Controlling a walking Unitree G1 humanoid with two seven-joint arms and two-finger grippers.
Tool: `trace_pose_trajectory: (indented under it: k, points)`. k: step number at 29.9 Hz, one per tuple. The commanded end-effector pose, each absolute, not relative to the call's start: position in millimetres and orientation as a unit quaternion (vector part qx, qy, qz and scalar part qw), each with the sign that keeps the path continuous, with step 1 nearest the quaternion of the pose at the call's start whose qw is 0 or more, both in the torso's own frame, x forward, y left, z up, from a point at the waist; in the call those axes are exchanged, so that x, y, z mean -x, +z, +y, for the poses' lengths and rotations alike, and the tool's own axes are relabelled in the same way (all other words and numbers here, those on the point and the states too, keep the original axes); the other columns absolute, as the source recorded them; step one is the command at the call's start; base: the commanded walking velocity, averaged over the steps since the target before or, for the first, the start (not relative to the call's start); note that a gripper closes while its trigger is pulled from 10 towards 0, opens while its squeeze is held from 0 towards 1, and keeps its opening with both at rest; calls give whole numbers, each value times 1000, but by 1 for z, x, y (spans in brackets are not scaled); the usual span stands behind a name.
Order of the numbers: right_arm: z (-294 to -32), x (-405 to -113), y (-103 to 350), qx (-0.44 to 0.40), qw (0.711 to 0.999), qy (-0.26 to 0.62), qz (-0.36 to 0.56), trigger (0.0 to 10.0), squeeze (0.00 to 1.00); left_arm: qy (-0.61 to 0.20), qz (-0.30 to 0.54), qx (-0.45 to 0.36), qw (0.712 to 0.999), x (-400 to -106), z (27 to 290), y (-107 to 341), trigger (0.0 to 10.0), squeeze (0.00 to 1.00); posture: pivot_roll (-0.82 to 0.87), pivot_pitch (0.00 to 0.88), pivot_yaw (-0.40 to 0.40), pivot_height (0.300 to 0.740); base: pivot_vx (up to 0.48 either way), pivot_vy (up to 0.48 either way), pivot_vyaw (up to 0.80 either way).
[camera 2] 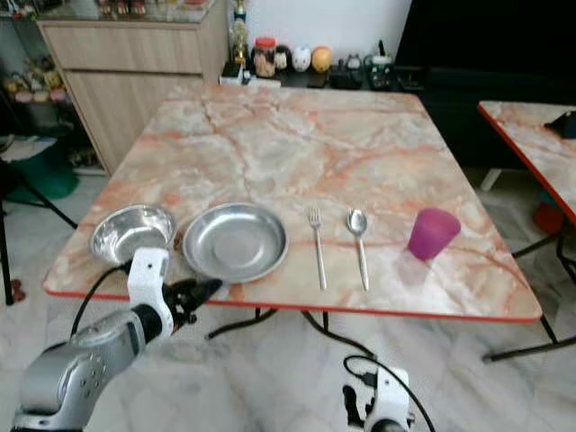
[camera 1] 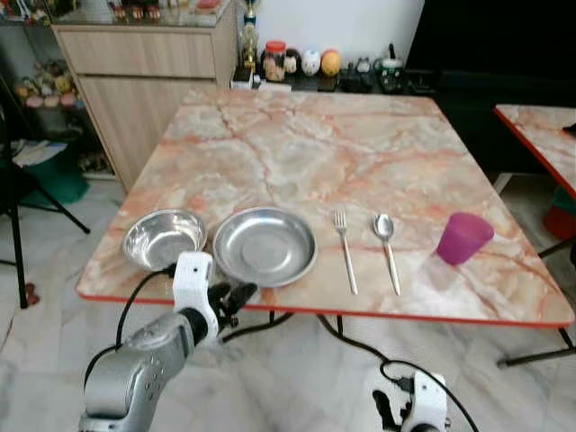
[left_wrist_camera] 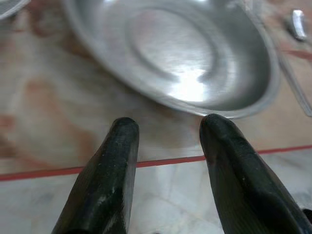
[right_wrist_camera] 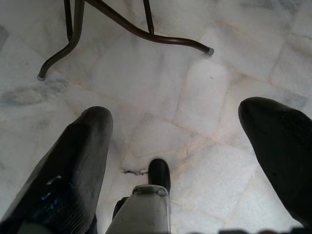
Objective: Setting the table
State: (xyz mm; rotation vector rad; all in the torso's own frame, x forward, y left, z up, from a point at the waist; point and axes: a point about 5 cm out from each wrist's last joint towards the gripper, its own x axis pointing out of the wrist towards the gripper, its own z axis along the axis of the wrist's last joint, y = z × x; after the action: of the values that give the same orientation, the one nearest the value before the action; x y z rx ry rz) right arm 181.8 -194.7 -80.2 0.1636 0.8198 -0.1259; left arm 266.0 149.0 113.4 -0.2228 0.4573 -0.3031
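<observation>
while my left gripper (left_wrist_camera: 165, 127) hangs open and empty at the table's near edge, the plate (camera 1: 264, 245) is the thing i could knock.

with its fingers (left_wrist_camera: 119, 146) parted just short of the plate's near rim and nothing between them, i judge that a careless push forward would shove the plate into the bowl (camera 1: 164, 238), which sits just beside it on the side away from the cutlery, or skate it across the slick marble table (camera 1: 315, 144). beyond the plate's other side lie the fork (camera 1: 345, 249), then the spoon (camera 1: 388, 248), then the purple cup (camera 1: 463, 238), which looks light and easy to tip if i sweep across. my right gripper (right_wrist_camera: 175, 146) hangs idle below the table, wide open and empty over the floor.
</observation>
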Motion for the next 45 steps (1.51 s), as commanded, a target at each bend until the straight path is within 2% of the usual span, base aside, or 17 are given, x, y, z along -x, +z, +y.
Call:
trace_pose_trajectory:
  k: [1, 6, 9, 10, 11, 12, 21, 22, 23, 24, 45]
  points:
    - [-195, -182, -80, -77, 911, -61, 400, 10000, 0, -132, 229, 121, 957, -271, 152, 114, 10000, 0, 97, 0, -41, 740, 0, 0, 0]
    - [-195, -182, -80, -76, 911, -60, 401, 10000, 0, -97, 227, 142, 959, -279, 153, 112, 10000, 0, 89, 0, -41, 740, 0, 0, 0]
    - [-195, -182, -80, -76, 911, -60, 401, 10000, 0, -73, 224, 184, 954, -283, 151, 111, 10000, 0, 89, 0, -41, 740, 0, 0, 0]
    - [-195, -182, -80, -76, 911, -60, 401, 10000, 0, -67, 224, 193, 953, -284, 151, 111, 10000, 682, 89, 0, -41, 740, 0, 0, 0]
    - [-195, -182, -80, -75, 911, -60, 401, 10000, 0, -62, 224, 200, 952, -285, 151, 111, 10000, 682, 89, 0, -41, 740, 0, 0, 0]
    - [-196, -182, -80, -75, 911, -60, 402, 10000, 0, -58, 226, 206, 950, -286, 151, 111, 10000, 1000, 89, 0, -41, 740, 0, 0, 0]
    - [-195, -182, -80, -75, 911, -58, 401, 10000, 0, -28, 195, 261, 945, -295, 153, 123, 10000, 1000, 87, 0, -43, 740, 0, 0, 0]
    - [-195, -182, -80, -75, 911, -58, 401, 10000, 0, -29, 195, 261, 945, -295, 153, 124, 10000, 929, 87, 0, -43, 740, 0, 0, 0]
    - [-195, -182, -80, -75, 911, -57, 402, 10000, 0, -31, 196, 259, 945, -295, 153, 124, 10000, 439, 87, 0, -43, 740, 0, 0, 0]
    - [-195, -182, -80, -75, 911, -57, 402, 10000, 0, -32, 197, 259, 945, -295, 153, 125, 10000, 0, 93, 0, -44, 740, 0, 0, 0]
    - [-194, -182, -80, -73, 910, -53, 406, 10000, 0, -6, 203, 275, 940, -306, 137, 122, 10000, 0, 84, 0, -42, 740, 0, 0, 0]
